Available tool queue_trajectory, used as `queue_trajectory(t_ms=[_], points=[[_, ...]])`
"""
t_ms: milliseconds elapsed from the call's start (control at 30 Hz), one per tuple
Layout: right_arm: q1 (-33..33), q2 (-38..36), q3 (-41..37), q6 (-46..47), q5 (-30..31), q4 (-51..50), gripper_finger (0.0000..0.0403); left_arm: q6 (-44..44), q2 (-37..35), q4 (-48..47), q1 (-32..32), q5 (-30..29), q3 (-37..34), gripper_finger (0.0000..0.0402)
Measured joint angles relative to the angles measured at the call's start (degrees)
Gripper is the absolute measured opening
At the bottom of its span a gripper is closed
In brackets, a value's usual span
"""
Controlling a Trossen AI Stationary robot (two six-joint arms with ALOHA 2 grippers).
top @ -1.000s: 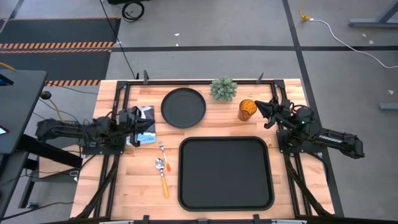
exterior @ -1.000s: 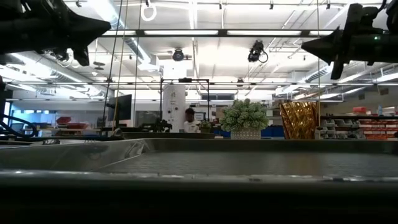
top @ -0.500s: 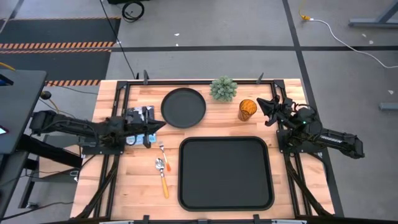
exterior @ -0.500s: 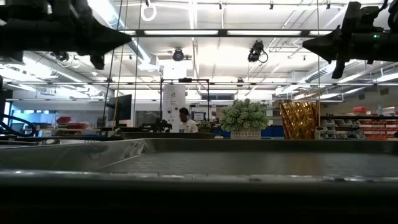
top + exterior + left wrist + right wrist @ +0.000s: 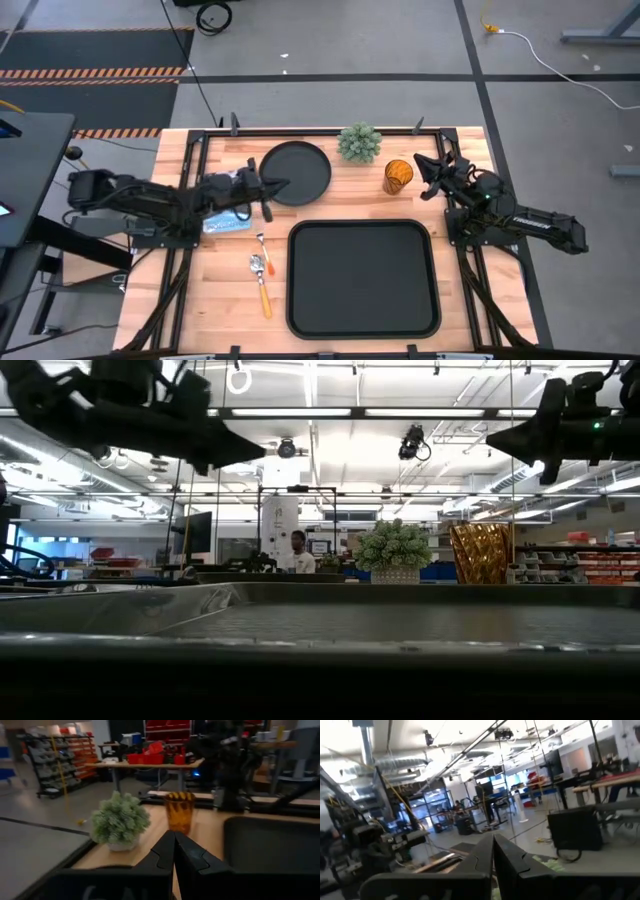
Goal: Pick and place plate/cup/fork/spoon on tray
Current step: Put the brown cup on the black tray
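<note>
Left gripper (image 5: pixel 278 186) pressed closed and empty, had swung forward to the plate's (image 5: pixel 300 170) left rim, right gripper (image 5: pixel 424 178) likewise closed, barely shifted beside the cup (image 5: pixel 397 176), right of the plate, tray (image 5: pixel 363 278) bare below it.

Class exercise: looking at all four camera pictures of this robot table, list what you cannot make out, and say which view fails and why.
- Fork and spoon: absent in low view, behind the tray rim.
- Plate: left claw covers its near-left rim in high view.
- Cup: the right wrist view shows no cup; the right claw's fingers fill the bottom.
- Person: too small and distant in low view.
</note>
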Motion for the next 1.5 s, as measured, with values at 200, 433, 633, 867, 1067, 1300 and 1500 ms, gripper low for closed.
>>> queue_trajectory(t_ms=[200,433,633,867,1067,1300,1500], points=[[0.0,0.0,0.01,-2.55,-1.47,-4.95,0.0019,0.11,9.19,1.63,3.3,0.02,6.23,0.0011],[-0.91,2.77,2.93,2.12,1.76,-11.88,0.0009,-2.85,17.66,-1.32,5.57,5.44,15.28,0.0033],[-2.57,8.38,11.07,5.95,8.66,-23.93,0.0005,-3.3,22.73,-8.42,5.87,8.7,22.38,0.0069],[-5.37,19.49,21.24,10.71,16.06,-37.16,0.0005,-3.36,24.35,-15.66,5.78,11.18,25.97,0.0099],[-11.78,32.81,31.19,13.09,15.45,-48.62,0.0005,-4.24,24.82,-21.31,4.78,11.2,29.07,0.0112],[-22.47,46.62,38.24,7.59,2.48,-53.52,0.0005,-4.75,31.01,-22.95,3.32,10.99,35.48,0.0139],[-30.57,52.68,41.48,3.59,-8.35,-59.79,0.0005,-4.22,38.3,-27.4,2.06,10.99,43.6,0.0166]])
